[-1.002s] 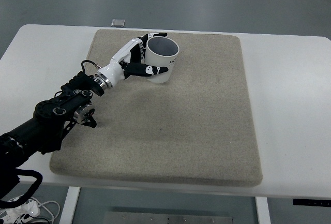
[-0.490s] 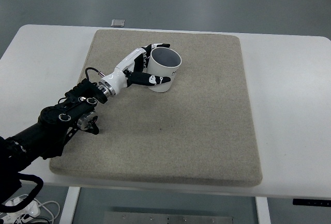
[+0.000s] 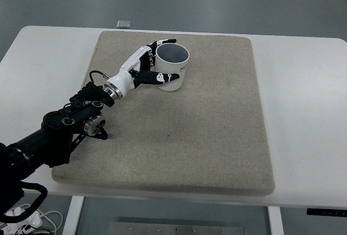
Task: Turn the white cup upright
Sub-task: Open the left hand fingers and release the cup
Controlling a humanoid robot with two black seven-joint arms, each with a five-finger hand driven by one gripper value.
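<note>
A white cup (image 3: pixel 173 67) stands mouth-up on the beige mat (image 3: pixel 217 132), toward its far edge, with dark lettering on its right side. My left hand (image 3: pixel 154 61) is wrapped around the cup's left side, thumb across the front and fingers behind the rim. The black forearm runs down to the lower left edge of the picture. No right arm shows.
The mat lies on a white table (image 3: pixel 303 110). A small grey square object (image 3: pixel 124 24) sits at the table's far edge, just beyond the mat. The floor is grey all round.
The cup was tilted to the right half a second ago and now stands level on the mat. The hand has stayed closed around it and shifted slightly.
</note>
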